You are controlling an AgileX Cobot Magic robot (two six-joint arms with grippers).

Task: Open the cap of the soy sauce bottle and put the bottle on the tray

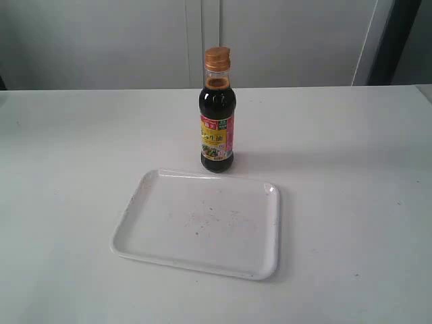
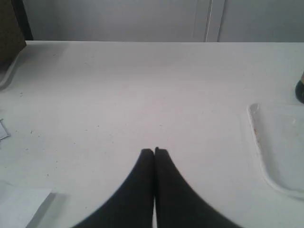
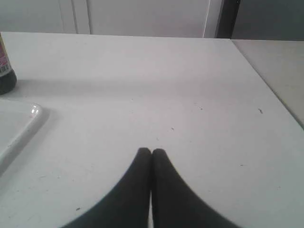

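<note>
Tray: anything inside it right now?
No objects inside the tray, just faint specks on its floor. The soy sauce bottle stands on the table just beyond its far rim, cap closed. Nothing covers the tray.

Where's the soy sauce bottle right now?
In the exterior view, the soy sauce bottle stands upright on the table near centre, just behind the tray's far rim.

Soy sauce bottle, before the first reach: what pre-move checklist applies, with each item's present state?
1. Soy sauce bottle upright on the table, beyond the tray: ok.
2. Cap on the neck and closed, so opening remains: ok.
3. Tray holds nothing, only faint specks: ok.
4. Left gripper shut, holding nothing; must open first: not ok.
5. Right gripper shut, holding nothing: not ok.
6. How tight the cap sits: cannot tell.
</note>
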